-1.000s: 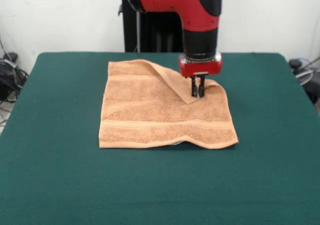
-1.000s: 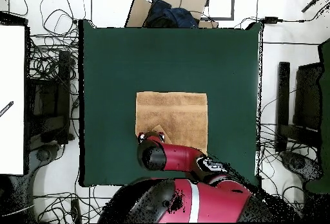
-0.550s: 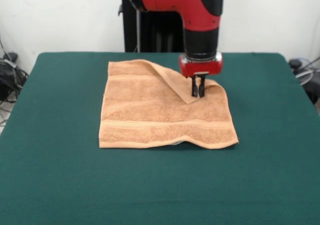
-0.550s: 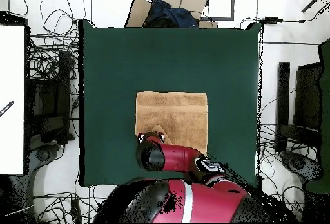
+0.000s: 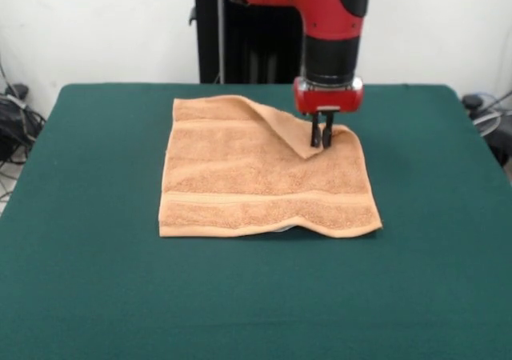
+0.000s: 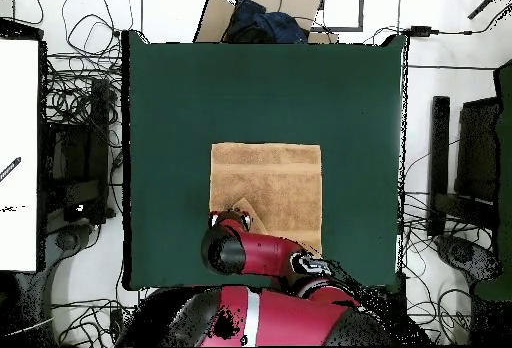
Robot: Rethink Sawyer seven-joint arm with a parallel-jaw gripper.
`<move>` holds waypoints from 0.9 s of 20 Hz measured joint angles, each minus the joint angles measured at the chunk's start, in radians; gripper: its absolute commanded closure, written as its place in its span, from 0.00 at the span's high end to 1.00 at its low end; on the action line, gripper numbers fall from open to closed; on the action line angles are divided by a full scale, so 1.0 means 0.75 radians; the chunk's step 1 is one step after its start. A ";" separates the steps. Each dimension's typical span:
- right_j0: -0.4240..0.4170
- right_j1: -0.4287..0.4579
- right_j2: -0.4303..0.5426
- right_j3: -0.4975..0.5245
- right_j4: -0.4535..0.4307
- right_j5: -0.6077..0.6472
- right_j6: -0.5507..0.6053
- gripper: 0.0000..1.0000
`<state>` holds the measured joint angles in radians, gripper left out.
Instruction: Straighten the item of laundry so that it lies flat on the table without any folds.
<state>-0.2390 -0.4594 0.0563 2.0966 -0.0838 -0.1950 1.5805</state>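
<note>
An orange-tan towel (image 5: 268,176) is lying near the middle of a dark green desk (image 5: 88,288), a little toward the side where the robot stands. Most of it is spreading flat, with a woven band running across near its front edge. One far corner is folded over onto the cloth, forming a triangular flap (image 5: 290,132) whose tip points toward the towel's centre. The front edge is also rippling slightly near one corner.

A red and black arm is reaching down from above, and its claw (image 5: 322,140) is sitting right at the tip of that flap. The two dark fingers are drawn close together and appear to be pinching the flap's tip, though the contact itself is too small to confirm. In the overhead view the arm is covering this corner, so only a sliver of the flap (image 6: 243,205) is showing.

The step in hand looks like the unfolding of this corner. The next move would probably call for lifting the flap and carrying it outward, away from the towel's centre, until it lies flat, without dragging the rest of the towel.
</note>
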 measured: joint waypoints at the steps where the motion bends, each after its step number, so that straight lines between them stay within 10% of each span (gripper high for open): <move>1: 0.001 -0.009 0.000 0.016 0.006 0.000 0.000 0.00; 15: 0.002 -0.066 0.000 0.199 0.031 -0.001 0.000 0.00; 16: 0.002 -0.056 0.000 0.206 0.031 0.000 0.000 1.00; 18: 0.002 -0.054 0.000 0.206 0.031 -0.001 0.000 1.00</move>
<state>-0.2379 -0.5002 0.0563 2.2514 -0.0606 -0.1955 1.5807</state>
